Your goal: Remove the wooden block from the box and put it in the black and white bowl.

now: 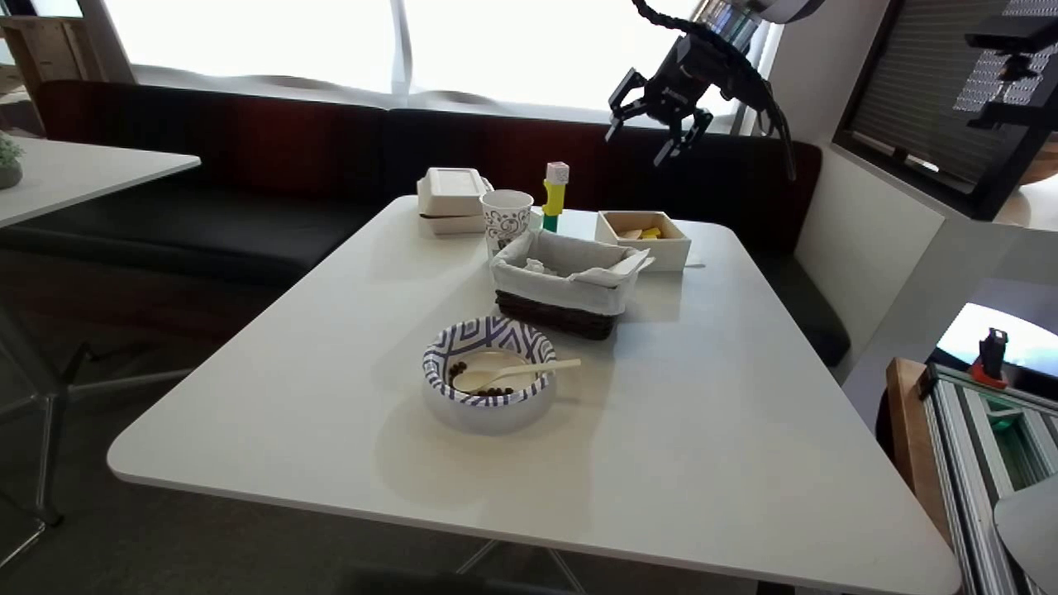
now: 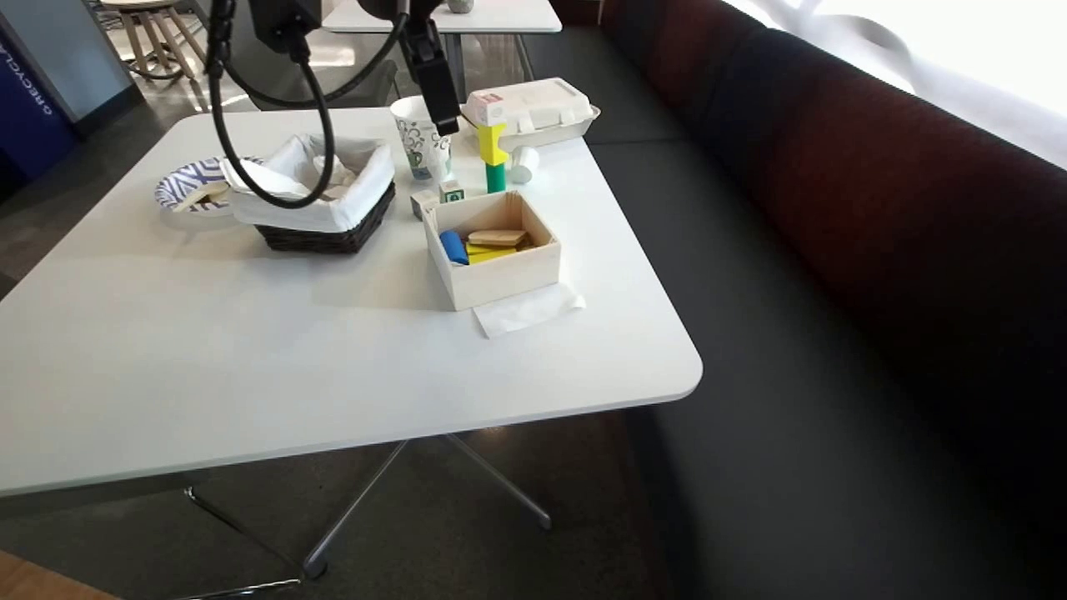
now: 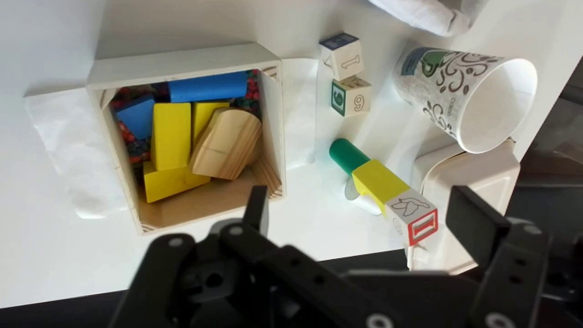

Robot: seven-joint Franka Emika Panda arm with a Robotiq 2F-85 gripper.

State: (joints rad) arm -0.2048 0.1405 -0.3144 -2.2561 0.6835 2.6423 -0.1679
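- One gripper [image 3: 364, 209] hangs higher than the table [image 1: 702, 463], its fingers [image 3: 476, 222] spread wide.
- Lower than it, the wooden block [image 3: 227, 143] lies inside the box [image 3: 184, 66], beside yellow blocks [image 3: 171, 136].
- Well apart from the gripper, past the basket [image 1: 550, 314], stands the black and white bowl [image 1: 489, 333], holding a spoon [image 1: 517, 372].

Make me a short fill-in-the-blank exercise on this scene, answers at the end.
The wooden block lies inside the box, sharing it with blue blocks and ____ ones.
The gripper is ____, not shut.
The stacked tower is ____ at the bottom.
In both exterior views, the patterned bowl appears to the ____ of the box.
Missing words: yellow; open; green; left.
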